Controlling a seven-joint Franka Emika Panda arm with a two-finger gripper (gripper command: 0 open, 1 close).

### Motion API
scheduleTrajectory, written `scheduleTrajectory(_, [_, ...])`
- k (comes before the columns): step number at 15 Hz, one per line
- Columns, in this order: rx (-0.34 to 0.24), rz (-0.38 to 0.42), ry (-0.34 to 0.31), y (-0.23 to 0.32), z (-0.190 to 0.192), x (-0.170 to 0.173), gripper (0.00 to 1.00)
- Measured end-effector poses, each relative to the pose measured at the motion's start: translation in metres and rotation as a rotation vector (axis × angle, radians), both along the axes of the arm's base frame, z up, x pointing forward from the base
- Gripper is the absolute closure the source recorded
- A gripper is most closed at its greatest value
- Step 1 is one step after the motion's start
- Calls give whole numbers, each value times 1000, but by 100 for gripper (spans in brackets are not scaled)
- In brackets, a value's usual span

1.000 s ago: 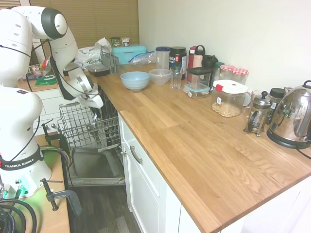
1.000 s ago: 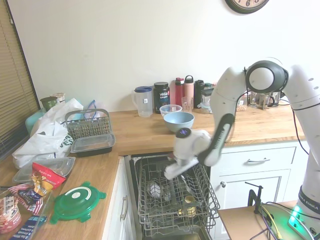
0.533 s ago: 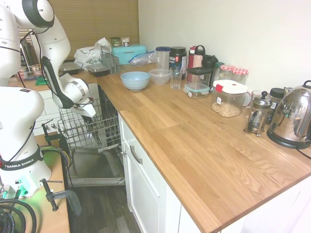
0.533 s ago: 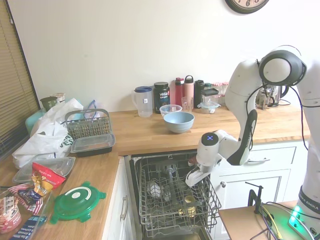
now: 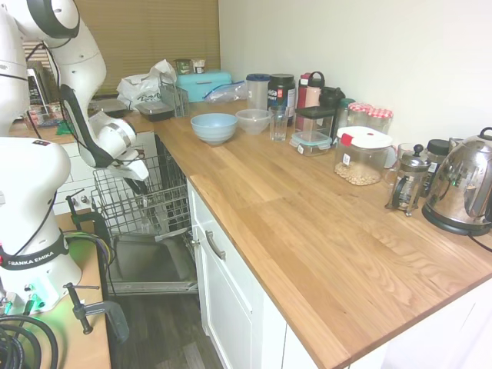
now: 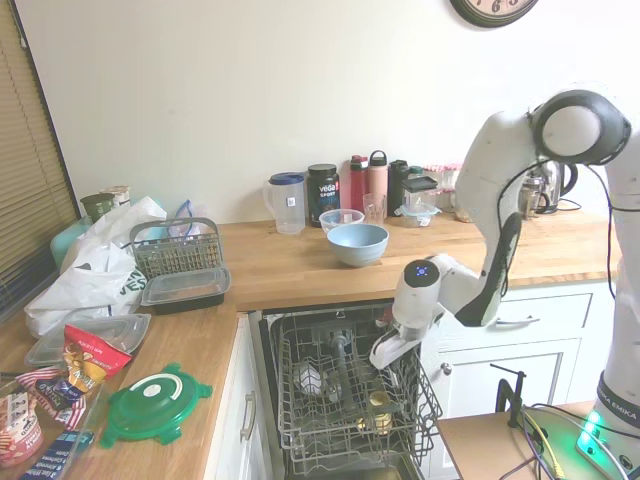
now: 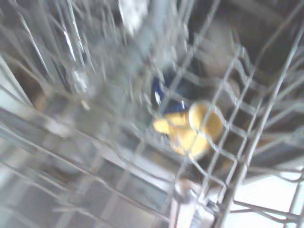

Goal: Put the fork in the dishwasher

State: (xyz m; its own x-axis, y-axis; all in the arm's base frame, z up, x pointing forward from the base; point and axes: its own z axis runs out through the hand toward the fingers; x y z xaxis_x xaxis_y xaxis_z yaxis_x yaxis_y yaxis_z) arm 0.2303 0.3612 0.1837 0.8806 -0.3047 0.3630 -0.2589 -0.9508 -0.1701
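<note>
Above the dishwasher (image 6: 345,400) rack's right edge hangs the gripper (image 6: 385,352); whether its fingers are spread or closed cannot be told, and nothing shows in them. No fork can be made out anywhere, so it has probably been dropped among the wires, leaving little to do. Inside the rack sit a yellow cup (image 6: 378,408) and a pale rounded dish (image 6: 309,380).

White rounded arm (image 6: 505,200), dark grey joints, "FRANKA EMIKA" lettering.
</note>
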Motion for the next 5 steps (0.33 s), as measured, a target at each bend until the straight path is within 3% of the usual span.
scheduleTrajectory(3, [71,5,-99,1,44,-42,0])
scheduleTrajectory(5, [137,-17,-133,-16,67,-51,0])
